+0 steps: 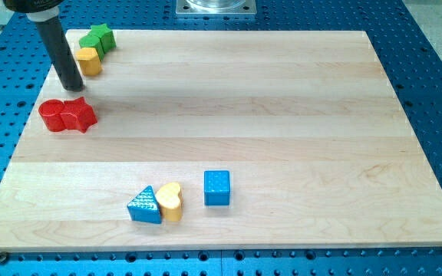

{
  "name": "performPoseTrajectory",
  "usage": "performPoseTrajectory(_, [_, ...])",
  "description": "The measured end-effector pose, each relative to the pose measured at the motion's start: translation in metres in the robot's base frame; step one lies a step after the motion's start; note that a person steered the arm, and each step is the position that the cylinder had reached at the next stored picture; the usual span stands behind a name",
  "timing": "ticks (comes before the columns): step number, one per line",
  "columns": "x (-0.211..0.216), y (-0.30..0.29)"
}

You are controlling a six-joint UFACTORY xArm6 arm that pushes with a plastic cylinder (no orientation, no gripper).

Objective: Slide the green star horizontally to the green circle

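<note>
Your rod leans in from the far left, its tip (72, 86) resting on the bench (282, 115), just left of the yellow block (89, 61) and just beyond the red blocks (67, 115). There is no hand here. The green star (98, 37) sits at the far left, touching the green circle.

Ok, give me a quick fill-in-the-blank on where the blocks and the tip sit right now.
1. My tip is just above the ___ blocks.
2. The green block touches a ___ block at the view's top left.
3. The blue triangle touches the yellow ___.
4. The blue cube lies to the heart's ___.

Answers: red; yellow; heart; right
</note>
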State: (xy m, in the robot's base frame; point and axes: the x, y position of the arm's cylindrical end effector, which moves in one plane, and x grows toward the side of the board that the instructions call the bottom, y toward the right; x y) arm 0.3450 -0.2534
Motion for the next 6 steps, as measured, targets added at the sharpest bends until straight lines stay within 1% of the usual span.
performPoseTrajectory(1, [-0.032,-0.031])
performPoseTrajectory(2, [-0.081,-0.031])
performPoseTrajectory(4, [-0.11,0.017])
performPoseTrajectory(6, [-0.134,-0.007])
